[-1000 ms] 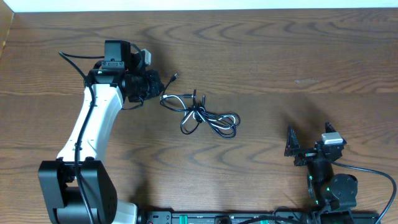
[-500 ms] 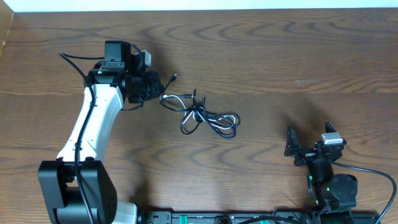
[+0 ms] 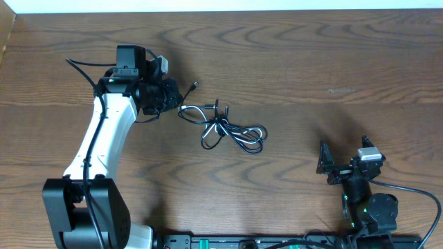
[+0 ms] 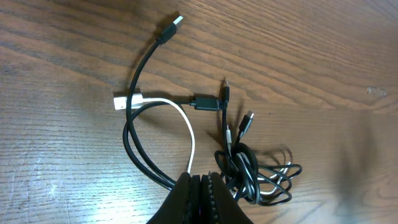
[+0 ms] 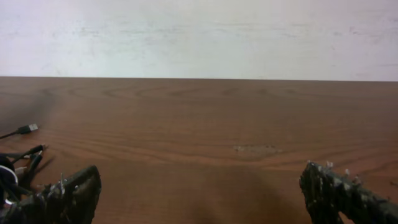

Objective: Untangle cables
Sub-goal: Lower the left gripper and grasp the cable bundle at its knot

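The black cable (image 4: 134,93) and the white cable (image 4: 186,121) lie on the wooden table, knotted together in a bundle (image 4: 255,177) with several small plug ends sticking out. In the overhead view the bundle (image 3: 228,130) is at mid-table. My left gripper (image 4: 202,178) is shut, and the white cable is not held in its fingertips; in the overhead view it (image 3: 176,99) sits at the bundle's left end. My right gripper (image 3: 344,155) is open and empty, far right of the cables near the front edge. The right wrist view shows its fingers (image 5: 200,174) spread, with the cables (image 5: 18,158) at the far left.
The black cable's free USB plug (image 3: 196,84) points to the far side, just right of my left wrist. The wooden table (image 3: 311,69) ends at a white wall along the back. Thick black robot wires trail from both arm bases.
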Controlling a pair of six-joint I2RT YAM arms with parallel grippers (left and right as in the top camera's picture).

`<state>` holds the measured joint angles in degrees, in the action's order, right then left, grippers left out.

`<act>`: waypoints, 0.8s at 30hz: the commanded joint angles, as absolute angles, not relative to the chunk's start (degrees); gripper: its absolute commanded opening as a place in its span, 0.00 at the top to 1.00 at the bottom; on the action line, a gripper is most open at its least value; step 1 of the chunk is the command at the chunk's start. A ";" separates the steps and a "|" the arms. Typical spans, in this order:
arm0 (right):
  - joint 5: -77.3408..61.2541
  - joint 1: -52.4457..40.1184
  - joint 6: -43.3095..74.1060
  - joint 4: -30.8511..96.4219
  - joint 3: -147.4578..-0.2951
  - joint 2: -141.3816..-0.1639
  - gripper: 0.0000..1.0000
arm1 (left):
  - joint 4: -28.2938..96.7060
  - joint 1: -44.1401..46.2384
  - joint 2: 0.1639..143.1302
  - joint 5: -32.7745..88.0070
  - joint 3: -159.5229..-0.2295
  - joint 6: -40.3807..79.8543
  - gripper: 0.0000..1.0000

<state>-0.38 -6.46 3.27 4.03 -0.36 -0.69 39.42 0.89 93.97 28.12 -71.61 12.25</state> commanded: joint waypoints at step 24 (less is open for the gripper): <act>-0.14 -6.85 3.33 4.32 -0.32 -0.49 0.01 | 34.57 17.39 94.30 16.34 -71.05 12.80 0.83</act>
